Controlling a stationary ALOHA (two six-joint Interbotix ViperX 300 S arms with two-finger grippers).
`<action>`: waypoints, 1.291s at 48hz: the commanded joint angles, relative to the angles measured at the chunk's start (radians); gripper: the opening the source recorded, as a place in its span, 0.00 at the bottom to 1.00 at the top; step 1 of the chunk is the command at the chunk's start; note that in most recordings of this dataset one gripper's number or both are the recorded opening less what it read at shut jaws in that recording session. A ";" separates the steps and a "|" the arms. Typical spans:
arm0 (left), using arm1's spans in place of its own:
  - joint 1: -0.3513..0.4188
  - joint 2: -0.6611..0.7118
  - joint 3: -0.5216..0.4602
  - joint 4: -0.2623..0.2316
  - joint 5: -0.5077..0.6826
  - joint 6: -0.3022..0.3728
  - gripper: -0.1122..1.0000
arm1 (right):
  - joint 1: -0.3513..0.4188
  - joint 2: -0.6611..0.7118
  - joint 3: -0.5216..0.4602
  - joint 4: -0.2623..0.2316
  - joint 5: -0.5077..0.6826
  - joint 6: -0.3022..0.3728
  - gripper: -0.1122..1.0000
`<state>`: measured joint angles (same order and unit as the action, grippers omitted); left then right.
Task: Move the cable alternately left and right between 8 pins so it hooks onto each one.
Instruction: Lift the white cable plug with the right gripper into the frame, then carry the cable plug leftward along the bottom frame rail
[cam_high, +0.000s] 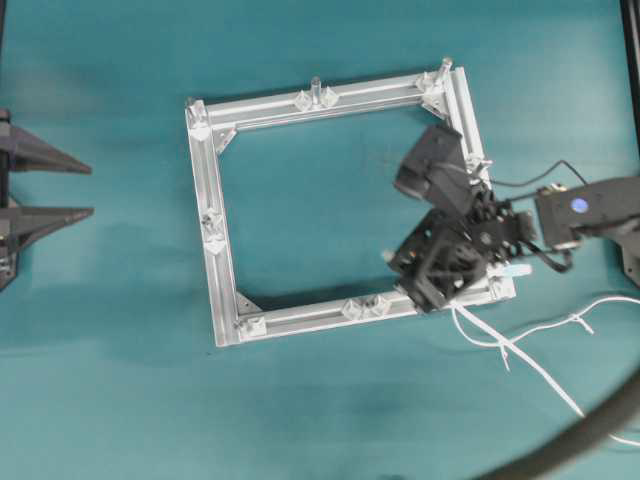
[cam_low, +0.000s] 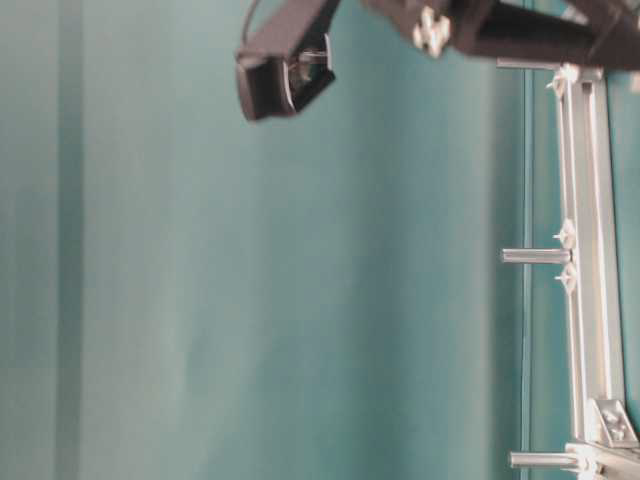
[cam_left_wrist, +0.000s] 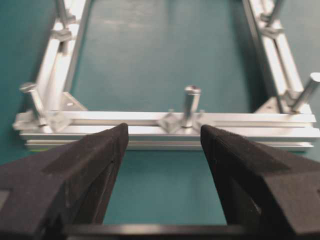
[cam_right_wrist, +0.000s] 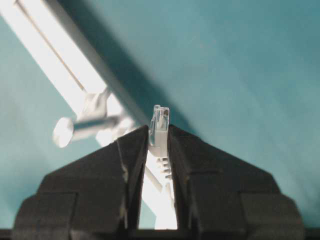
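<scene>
The left gripper (cam_left_wrist: 164, 145) stands wide open just before the frame (cam_left_wrist: 170, 131), facing a pin (cam_left_wrist: 190, 106).

The frame (cam_high: 330, 205) was seen to be bright, brushed-looking aluminium with a smooth, reflective sheen. The pins (cam_left_wrist: 190, 104) appeared as polished silvery metal. The table (cam_high: 120, 400) was covered in a matt, even teal surface. The left fingers (cam_left_wrist: 75, 170) were faced with dull black, slightly grainy padding. The cable (cam_high: 520, 345) looked like smooth white plastic, its plug (cam_right_wrist: 160, 125) clear and glossy.
</scene>
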<state>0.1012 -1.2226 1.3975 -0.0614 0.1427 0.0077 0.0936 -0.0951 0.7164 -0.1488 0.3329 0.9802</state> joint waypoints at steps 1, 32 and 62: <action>-0.048 0.006 -0.006 0.002 -0.020 -0.029 0.75 | -0.023 0.021 -0.048 -0.011 0.018 0.025 0.23; -0.084 0.008 0.017 0.002 -0.040 -0.043 0.75 | -0.130 0.204 -0.252 -0.123 0.037 0.023 0.23; -0.084 0.008 0.025 0.002 -0.044 -0.043 0.75 | 0.011 0.305 -0.439 -0.118 0.054 0.012 0.23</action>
<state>0.0184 -1.2226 1.4327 -0.0614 0.1074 -0.0276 0.0767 0.2194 0.3099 -0.2684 0.3850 0.9956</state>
